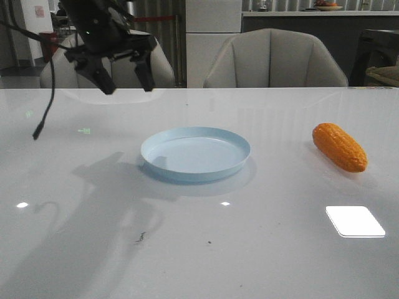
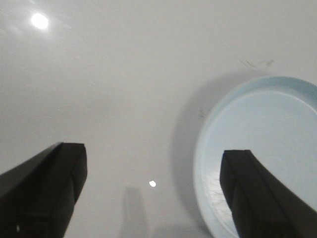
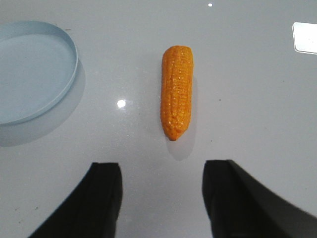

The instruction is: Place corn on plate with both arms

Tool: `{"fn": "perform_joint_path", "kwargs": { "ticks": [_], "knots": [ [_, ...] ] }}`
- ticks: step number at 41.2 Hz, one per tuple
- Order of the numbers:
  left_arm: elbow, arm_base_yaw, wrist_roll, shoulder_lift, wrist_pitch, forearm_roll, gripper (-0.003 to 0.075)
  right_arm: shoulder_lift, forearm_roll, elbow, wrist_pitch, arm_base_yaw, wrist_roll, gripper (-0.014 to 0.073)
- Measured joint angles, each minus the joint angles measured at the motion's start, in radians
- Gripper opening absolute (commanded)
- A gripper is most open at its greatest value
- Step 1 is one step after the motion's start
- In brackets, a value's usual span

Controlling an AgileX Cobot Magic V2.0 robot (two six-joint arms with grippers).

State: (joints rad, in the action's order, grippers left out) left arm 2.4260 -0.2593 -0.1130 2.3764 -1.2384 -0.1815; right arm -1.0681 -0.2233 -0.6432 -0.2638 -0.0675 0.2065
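The orange-yellow corn (image 1: 340, 146) lies flat on the white table at the right; in the right wrist view the corn (image 3: 176, 91) lies lengthwise just beyond my open, empty right gripper (image 3: 162, 176). The pale blue plate (image 1: 195, 153) sits empty at the table's middle and shows in the right wrist view (image 3: 29, 69). My left gripper (image 1: 128, 80) hangs open and empty high over the table's far left, left of and behind the plate. In the left wrist view the left gripper (image 2: 153, 168) is open over bare table, with the plate (image 2: 267, 129) behind one finger. The right arm is out of the front view.
Two grey chairs (image 1: 274, 59) stand behind the table's far edge. A black cable (image 1: 47, 99) dangles from the left arm at the far left. Bright light reflections (image 1: 354, 220) lie on the glossy tabletop at the front left and middle.
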Motion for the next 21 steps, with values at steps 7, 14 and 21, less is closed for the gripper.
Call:
{"fn": "perform_joint_path", "kwargs": {
  "ticks": [7, 14, 21],
  "knots": [
    [0.090, 0.048, 0.000, -0.086, 0.006, 0.065, 0.0601, -0.055, 0.000, -0.107, -0.068, 0.000, 0.000, 0.0472],
    [0.108, 0.069, 0.000, -0.204, 0.043, 0.122, 0.0601, -0.169, 0.000, -0.246, -0.146, 0.002, 0.000, 0.0472],
    [0.108, 0.071, 0.000, -0.272, 0.054, 0.156, 0.0601, -0.301, 0.000, -0.382, -0.224, 0.039, -0.015, 0.0472]
  ]
}}
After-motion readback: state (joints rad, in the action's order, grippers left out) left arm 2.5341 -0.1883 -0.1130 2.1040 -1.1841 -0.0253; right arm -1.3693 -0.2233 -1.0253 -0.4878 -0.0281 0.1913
